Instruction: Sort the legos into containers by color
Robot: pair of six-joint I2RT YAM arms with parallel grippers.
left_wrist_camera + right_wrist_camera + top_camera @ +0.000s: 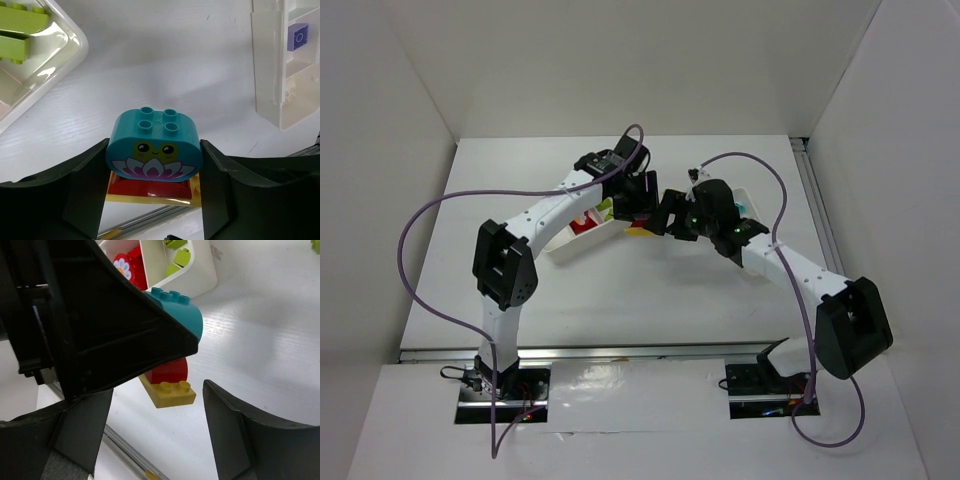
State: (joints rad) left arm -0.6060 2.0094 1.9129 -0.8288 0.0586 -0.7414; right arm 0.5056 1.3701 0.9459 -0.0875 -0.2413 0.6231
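My left gripper (pixel 155 152) is shut on a stacked lego: a cyan rounded brick with a frog and lotus print (pixel 154 145), on a red piece (pixel 150 186), on a yellow plate (pixel 150 197). The stack hangs above the table. In the right wrist view the same stack shows, cyan (pixel 180 312), red (pixel 170 371) and yellow (pixel 170 392). My right gripper (pixel 157 405) is open, its jaws wide on either side below the yellow plate and not touching it. In the top view both grippers, left (pixel 638 212) and right (pixel 665 215), meet at the table's middle.
The wide white tray (pixel 65 55) holds lime green bricks (pixel 20 25); in the right wrist view the tray (pixel 202 277) also holds a red flower brick (pixel 127 267). The narrow white tray (pixel 267 75) holds a purple brick (pixel 299 36). A metal rail (pixel 125 452) runs below.
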